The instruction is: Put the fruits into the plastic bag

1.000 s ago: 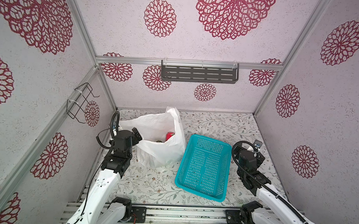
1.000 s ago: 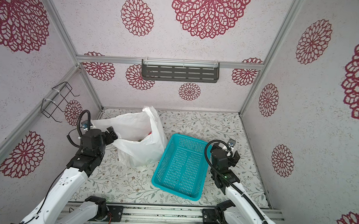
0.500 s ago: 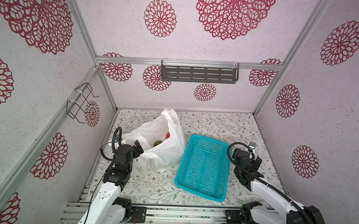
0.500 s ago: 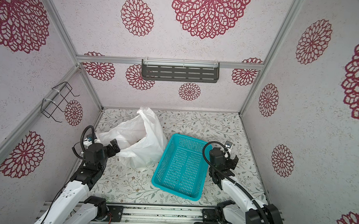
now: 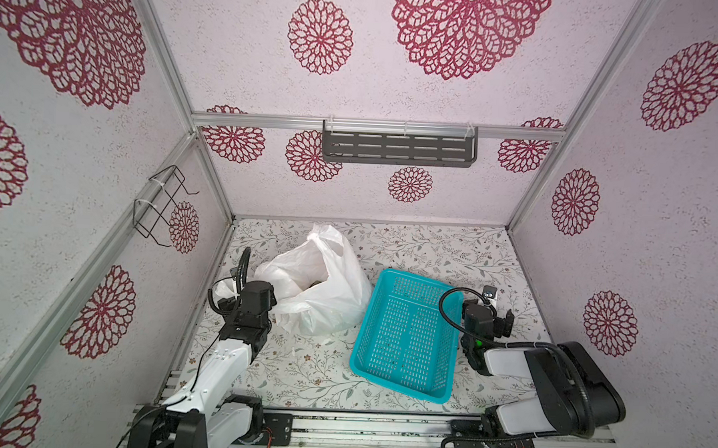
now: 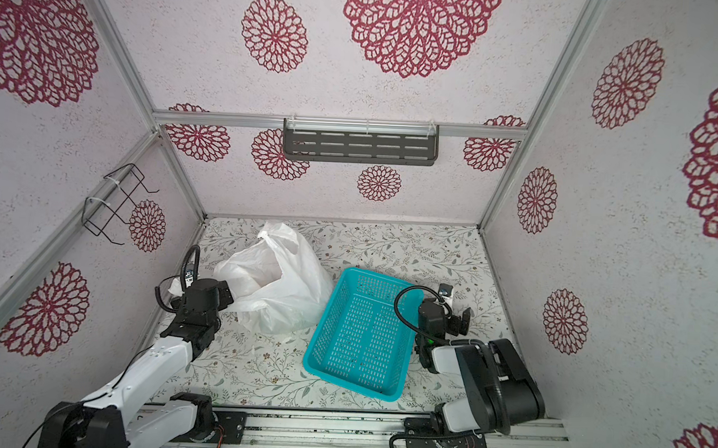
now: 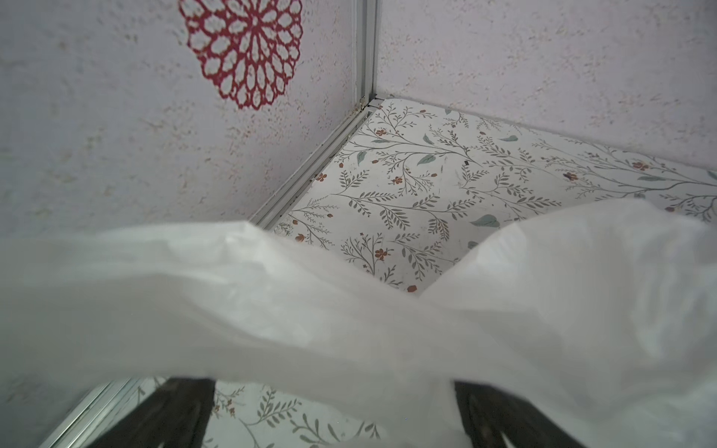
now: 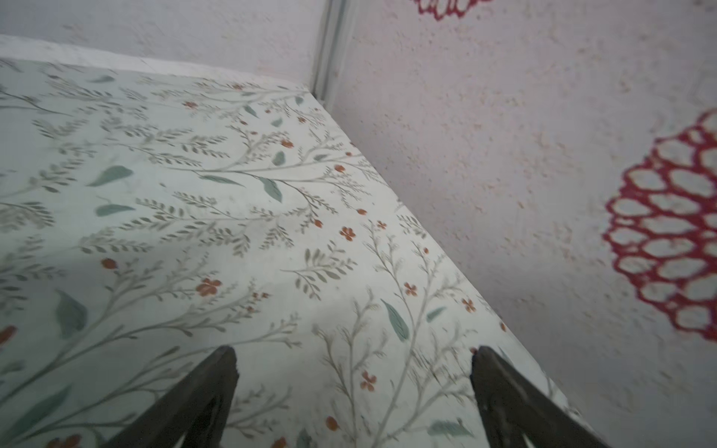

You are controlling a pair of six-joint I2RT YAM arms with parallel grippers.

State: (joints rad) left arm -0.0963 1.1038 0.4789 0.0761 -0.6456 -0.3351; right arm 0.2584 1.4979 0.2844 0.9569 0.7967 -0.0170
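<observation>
Floral-patterned bench (image 5: 431,245) fills the floor of a booth with red-rosette walls. On its left half stands the large crinkly white translucent plastic bag (image 5: 329,298), mouth gaping upward. A dark shape (image 5: 315,282) shows inside the mouth, probably one of the toy fruits, though it is too small to tell which. No fruit is visible on the bench or in the turquoise perforated plastic basket (image 5: 417,277) just beside the bag, so the loading looks finished.

The left gripper (image 7: 333,382) sits against the bag's side. Its jaws are wide and clamp nothing, but the wrist view shows loose film draped across both tips. The right gripper (image 8: 354,351) hangs over bare bench on the basket's far side, jaws spread and empty.

The step in hand seems to be clearing the left arm. To do it well, keep the jaws spread so the film slips off, draw straight back from the bag, and go slowly. A snagged fold could tip the bag and spill it.
</observation>
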